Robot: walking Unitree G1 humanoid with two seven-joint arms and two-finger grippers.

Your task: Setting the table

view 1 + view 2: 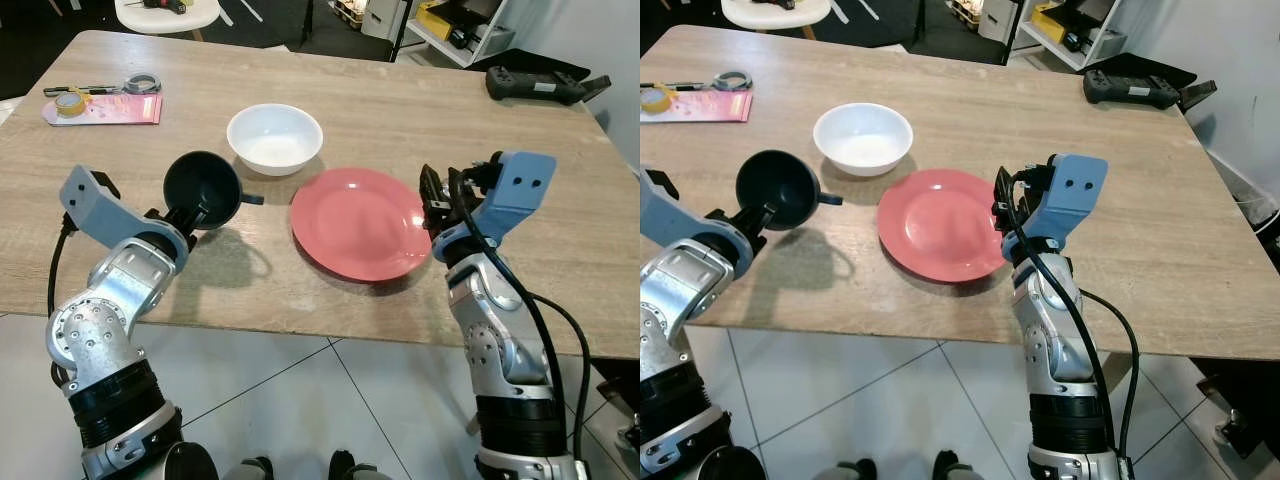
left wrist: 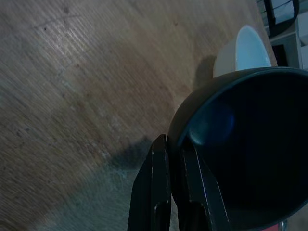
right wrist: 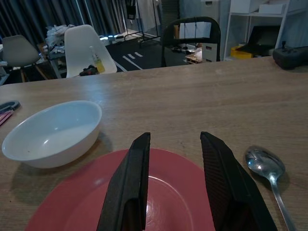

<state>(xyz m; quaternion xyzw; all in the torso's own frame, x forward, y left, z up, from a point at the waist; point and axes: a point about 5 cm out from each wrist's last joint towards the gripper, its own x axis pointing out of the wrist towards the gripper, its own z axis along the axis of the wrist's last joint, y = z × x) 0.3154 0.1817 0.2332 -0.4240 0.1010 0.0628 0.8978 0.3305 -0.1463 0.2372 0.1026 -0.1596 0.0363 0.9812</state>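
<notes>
Dark mug (image 1: 201, 188) in left gripper (image 2: 175, 159), tilted above table (image 1: 400, 110).

Left end effector (image 2: 175, 192) pinched closed, raised; right end effector (image 3: 175, 187) fingers parted, hovering low.

We see a dark mug (image 1: 201, 189) tipped on its side and lifted off the table, a white bowl (image 1: 274, 138) upright beyond a red plate (image 1: 362, 222), and a spoon (image 3: 269, 172) beside the plate
</notes>
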